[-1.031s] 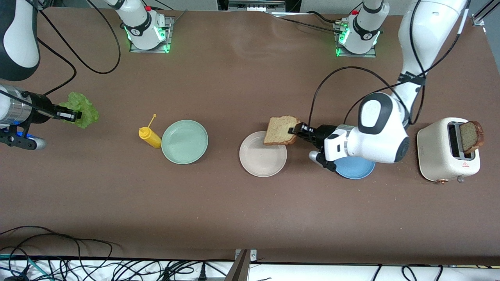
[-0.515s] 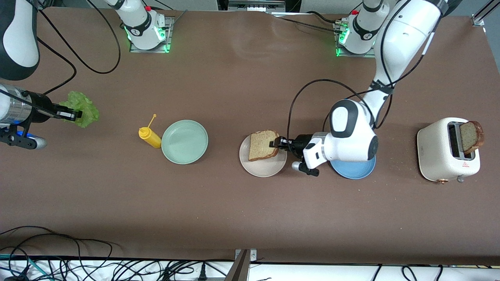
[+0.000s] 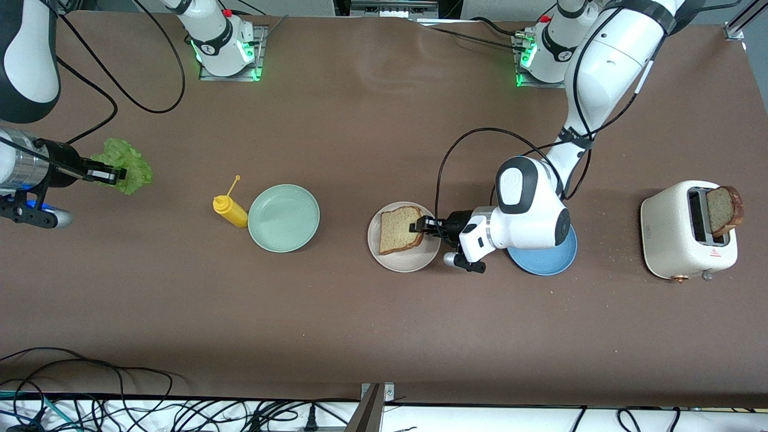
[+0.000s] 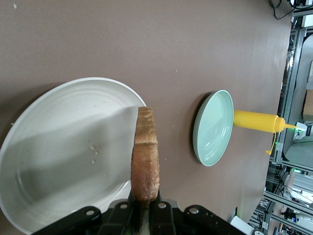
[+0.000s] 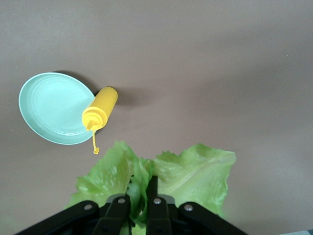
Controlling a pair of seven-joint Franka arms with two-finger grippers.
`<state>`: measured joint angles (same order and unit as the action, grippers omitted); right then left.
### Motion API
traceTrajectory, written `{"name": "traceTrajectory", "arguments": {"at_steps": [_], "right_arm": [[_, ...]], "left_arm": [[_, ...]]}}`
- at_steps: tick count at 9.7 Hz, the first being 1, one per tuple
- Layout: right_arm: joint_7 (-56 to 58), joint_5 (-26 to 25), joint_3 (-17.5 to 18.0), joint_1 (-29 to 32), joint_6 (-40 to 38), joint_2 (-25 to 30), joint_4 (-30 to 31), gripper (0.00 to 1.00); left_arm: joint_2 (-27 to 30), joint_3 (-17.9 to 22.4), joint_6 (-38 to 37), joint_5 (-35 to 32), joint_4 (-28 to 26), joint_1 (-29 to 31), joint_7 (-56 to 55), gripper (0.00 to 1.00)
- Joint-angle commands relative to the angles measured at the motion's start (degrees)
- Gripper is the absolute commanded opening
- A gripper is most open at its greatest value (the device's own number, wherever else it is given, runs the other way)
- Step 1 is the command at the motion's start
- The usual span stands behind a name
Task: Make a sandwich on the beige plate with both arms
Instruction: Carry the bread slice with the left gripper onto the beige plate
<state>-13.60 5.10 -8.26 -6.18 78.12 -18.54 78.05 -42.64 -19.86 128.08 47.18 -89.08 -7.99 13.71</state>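
My left gripper [image 3: 415, 227] is pinching a square tan bread slice [image 3: 399, 230] by its crust, holding it over the round beige plate [image 3: 403, 257]. My right gripper [image 3: 117, 175] is clamping a ruffled green lettuce leaf [image 3: 129, 163] above the brown table [image 3: 360, 312], with the yellow squeeze bottle [image 5: 100, 108] and mint-green plate [image 5: 51, 107] just ahead of my fingertips.
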Motion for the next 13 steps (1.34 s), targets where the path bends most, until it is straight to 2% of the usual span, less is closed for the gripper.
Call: {"name": "traceTrajectory", "arguments": {"at_steps": [1, 3, 4, 5, 7, 10, 12, 13], "right_arm": [[-0.2, 0.2, 0.1, 0.0, -1.3, 0.2, -1.1, 0.1], [-0.2, 0.3, 0.1, 0.1, -1.4, 0.2, -1.1, 0.1], [-0.2, 0.3, 0.0, 0.1, -1.4, 0.2, -1.1, 0.1], [-0.2, 0.3, 0.1, 0.1, -1.4, 0.2, -1.1, 0.1], [-0.2, 0.3, 0.2, 0.0, -1.4, 0.2, -1.1, 0.1], [-0.2, 0.3, 0.1, 0.0, -1.4, 0.2, -1.1, 0.1], [0.0, 0.3, 0.1, 0.0, -1.7, 0.2, -1.1, 0.1], [0.0, 0.3, 0.0, 0.1, -1.7, 0.2, -1.1, 0.1]], "left_arm": [[-1.0, 0.3, 0.6, 2.0, 1.4, -1.2, -0.2, 0.0], [-2.0, 0.7, 0.6, 1.3, 1.4, -1.6, 0.6, 0.04], [-2.6, 0.9, 0.6, 1.2, 1.4, -1.6, 0.6, 0.46], [-2.9, 1.0, 0.6, 1.2, 1.5, -1.5, 0.6, 0.98], [-2.9, 2.3, 0.6, 1.1, 1.5, -1.5, 0.6, 1.0], [-2.1, 3.1, 0.6, -5.3, 1.6, -0.8, 0.3, 1.0], [-1.3, 3.2, 0.5, -7.3, 1.6, -0.3, -0.2, 1.0], [-0.8, 4.8, 0.5, -7.4, 1.8, -0.3, -0.3, 1.0]]}}
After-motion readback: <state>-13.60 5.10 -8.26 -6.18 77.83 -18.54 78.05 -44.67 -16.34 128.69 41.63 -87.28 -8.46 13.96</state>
